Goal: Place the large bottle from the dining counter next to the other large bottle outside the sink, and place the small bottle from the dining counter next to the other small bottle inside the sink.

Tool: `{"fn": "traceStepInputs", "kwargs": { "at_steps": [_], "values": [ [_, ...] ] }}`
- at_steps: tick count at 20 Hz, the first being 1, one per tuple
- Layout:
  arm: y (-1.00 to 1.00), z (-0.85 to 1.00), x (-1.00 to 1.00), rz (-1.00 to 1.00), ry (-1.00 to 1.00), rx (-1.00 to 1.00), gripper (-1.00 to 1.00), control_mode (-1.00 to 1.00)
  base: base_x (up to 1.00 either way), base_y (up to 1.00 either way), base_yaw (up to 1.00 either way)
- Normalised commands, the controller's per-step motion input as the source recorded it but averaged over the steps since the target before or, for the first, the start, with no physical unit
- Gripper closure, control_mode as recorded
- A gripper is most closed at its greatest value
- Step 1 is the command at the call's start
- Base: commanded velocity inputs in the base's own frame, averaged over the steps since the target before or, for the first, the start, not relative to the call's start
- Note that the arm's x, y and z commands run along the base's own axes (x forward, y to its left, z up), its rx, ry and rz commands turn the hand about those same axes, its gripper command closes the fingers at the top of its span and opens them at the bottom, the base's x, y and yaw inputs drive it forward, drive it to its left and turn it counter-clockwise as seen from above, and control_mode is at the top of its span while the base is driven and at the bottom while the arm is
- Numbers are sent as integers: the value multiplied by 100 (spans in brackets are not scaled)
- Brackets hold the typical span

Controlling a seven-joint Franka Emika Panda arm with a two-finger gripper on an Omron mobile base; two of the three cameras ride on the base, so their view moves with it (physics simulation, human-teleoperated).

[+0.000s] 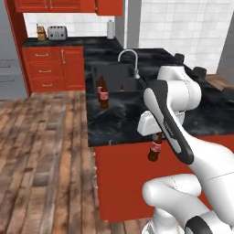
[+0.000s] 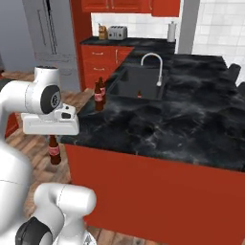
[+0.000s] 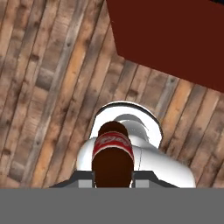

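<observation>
Gripper [image 1: 156, 135] jaws are clamped on the neck of a small brown bottle [image 1: 155, 150], which hangs upright over the wooden floor [image 1: 41, 151], off the counter's near edge for carrying. Farther off, both large bottles stand on the black counter [image 1: 123, 116] just beside the sink [image 1: 116, 75], the other small bottle inside it marking the drop spot.

Off past my reach, a silver toaster [image 1: 57, 32] sits on the back counter beside a small brown block of something I can't make out [image 1: 41, 33]. A white paper towel roll [image 1: 110, 29] stands upright further along. Below me runs wood plank floor [image 1: 41, 151].
</observation>
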Motion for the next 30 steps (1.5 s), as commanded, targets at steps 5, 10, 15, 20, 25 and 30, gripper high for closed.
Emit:
{"fn": "traceStepInputs", "kwargs": {
  "at_steps": [5,10,15,20,25,30],
  "values": [
    [0,0,0,0,0,0,100,100,8,100,-40],
    [0,0,0,0,0,0,100,100,13,100,-40],
    [0,0,0,0,0,0,100,100,30,100,-41],
    [0,0,0,0,0,0,100,100,63,100,-45],
    [0,0,0,0,0,0,100,100,51,100,-48],
    [0,0,0,0,0,0,100,100,29,100,-45]
  ]
}}
